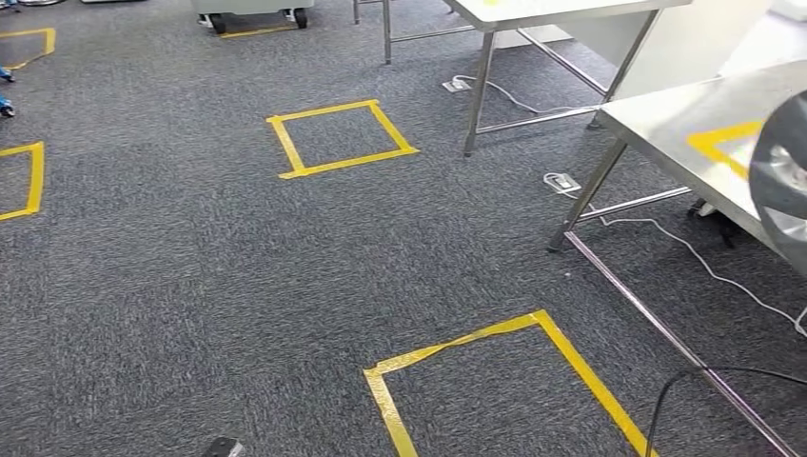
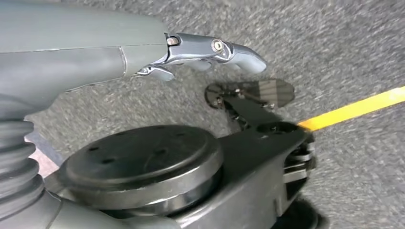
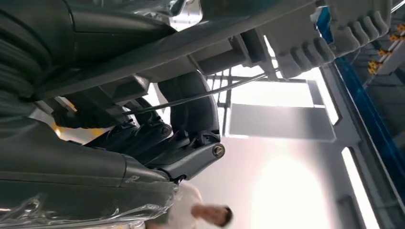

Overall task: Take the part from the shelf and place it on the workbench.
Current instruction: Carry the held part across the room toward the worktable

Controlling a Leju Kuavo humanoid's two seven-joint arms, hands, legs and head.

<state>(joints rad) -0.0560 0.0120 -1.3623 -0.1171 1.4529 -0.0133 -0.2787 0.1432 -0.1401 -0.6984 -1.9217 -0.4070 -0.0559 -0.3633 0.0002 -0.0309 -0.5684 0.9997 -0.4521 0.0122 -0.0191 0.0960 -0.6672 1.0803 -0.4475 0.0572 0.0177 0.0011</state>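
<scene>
Grey speckled carpet (image 1: 190,276) covers the floor, marked with squares of yellow tape: one square (image 1: 341,139) lies in the middle distance, another (image 1: 504,390) near and to the right, and parts of two more (image 1: 24,181) sit at the left edge. On the right stands a steel table (image 1: 685,133) with a yellow tape mark (image 1: 723,143) on its top and slim metal legs; a second table (image 1: 533,19) stands farther back. White cables (image 1: 704,267) trail over the carpet under the near table, and a black cable (image 1: 695,381) curves in at the near right. A wheeled base (image 1: 252,14) shows at the far edge.

At the right edge of the head view a rounded dark and silver part (image 1: 785,181) is cut off by the frame, in front of the near table. In the right wrist view the right robot hand (image 3: 191,138) has its dark fingers curled around a grey part (image 3: 229,52) that runs across above them, grasping it; pale ceiling and bright lights lie behind, and a person in white (image 3: 200,210) stands in the background.

The left robot hand (image 2: 200,52) hangs over the carpet beside a line of yellow tape (image 2: 353,109), fingers bent inward with nothing in them.
</scene>
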